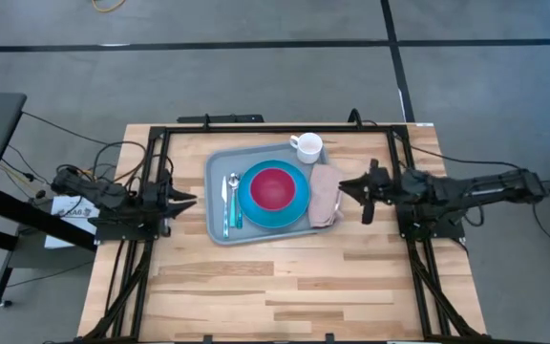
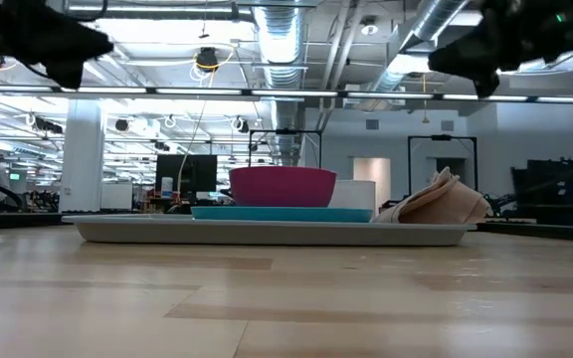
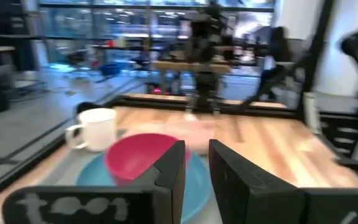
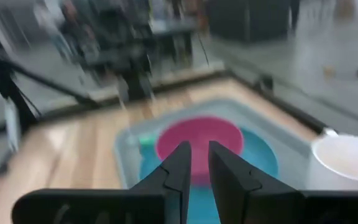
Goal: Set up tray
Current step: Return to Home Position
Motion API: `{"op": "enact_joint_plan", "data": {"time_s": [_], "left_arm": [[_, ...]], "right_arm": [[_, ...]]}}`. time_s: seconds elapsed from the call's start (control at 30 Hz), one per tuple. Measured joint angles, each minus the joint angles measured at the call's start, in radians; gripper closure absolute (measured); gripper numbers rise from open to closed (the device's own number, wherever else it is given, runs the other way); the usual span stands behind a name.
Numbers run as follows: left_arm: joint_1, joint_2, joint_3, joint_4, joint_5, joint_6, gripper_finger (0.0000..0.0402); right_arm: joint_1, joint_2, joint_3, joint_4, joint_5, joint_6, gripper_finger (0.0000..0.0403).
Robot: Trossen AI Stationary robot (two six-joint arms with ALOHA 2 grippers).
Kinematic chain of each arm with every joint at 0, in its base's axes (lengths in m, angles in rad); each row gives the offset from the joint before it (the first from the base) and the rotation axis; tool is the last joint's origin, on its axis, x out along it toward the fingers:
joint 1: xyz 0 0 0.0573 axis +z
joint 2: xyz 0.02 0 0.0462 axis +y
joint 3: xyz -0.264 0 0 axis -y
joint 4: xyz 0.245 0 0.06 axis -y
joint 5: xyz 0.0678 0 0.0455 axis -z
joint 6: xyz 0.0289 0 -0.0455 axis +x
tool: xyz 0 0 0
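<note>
The grey-blue tray (image 1: 214, 229) lies flat on the wooden table, in its far half. On it a bright-blue plate (image 1: 299, 212) carries a red bowl (image 1: 273, 187). A white mug (image 1: 306, 146) stands at the tray's far right corner, a beige napkin (image 1: 325, 196) lies along its right side, and cutlery (image 1: 229, 201) lies along its left. My left gripper (image 1: 195, 200) hovers left of the tray and my right gripper (image 1: 343, 185) hovers by the napkin's right edge. Both are raised, empty, with fingers nearly together.
Black frame rails (image 1: 156, 182) run along the table's left, right and far sides, close behind each arm. Bare wood (image 1: 275, 287) stretches from the tray to the near edge. In the low view the tray (image 2: 117, 232) sits level, with both arms high above it.
</note>
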Motion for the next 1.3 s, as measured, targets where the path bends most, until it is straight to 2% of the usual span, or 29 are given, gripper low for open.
{"op": "enact_joint_plan", "data": {"time_s": [0.13,0.2,0.3,0.47,0.63,0.8,1.13,1.3], "left_arm": [[0.000,0.000,-0.053,0.040,-0.105,-0.004,0.0343],[0.000,0.000,-0.090,0.099,-0.140,0.002,0.0343],[0.000,0.000,-0.131,0.134,-0.172,0.035,0.0343],[0.000,0.000,-0.138,0.121,-0.225,0.083,0.0343],[0.000,0.000,-0.139,0.066,-0.235,0.089,0.0343],[0.000,0.000,-0.138,0.033,-0.236,0.024,0.0343],[0.000,0.000,-0.140,0.035,-0.250,-0.142,0.0343],[0.000,0.000,-0.140,0.035,-0.235,-0.159,0.0343]], "right_arm": [[0.000,-0.089,-0.220,0.360,0.000,-0.046,0.0353],[0.000,-0.113,-0.299,0.467,0.000,-0.049,0.0353],[0.000,-0.152,-0.372,0.535,0.000,-0.050,0.0353],[0.000,-0.198,-0.382,0.468,0.051,-0.049,0.0353],[0.000,-0.197,-0.382,0.462,0.058,-0.072,0.0353],[0.000,-0.195,-0.382,0.422,0.052,-0.015,0.0353],[0.000,-0.195,-0.383,0.391,0.052,-0.013,0.0353],[0.000,-0.195,-0.383,0.390,0.052,-0.013,0.0353]]}}
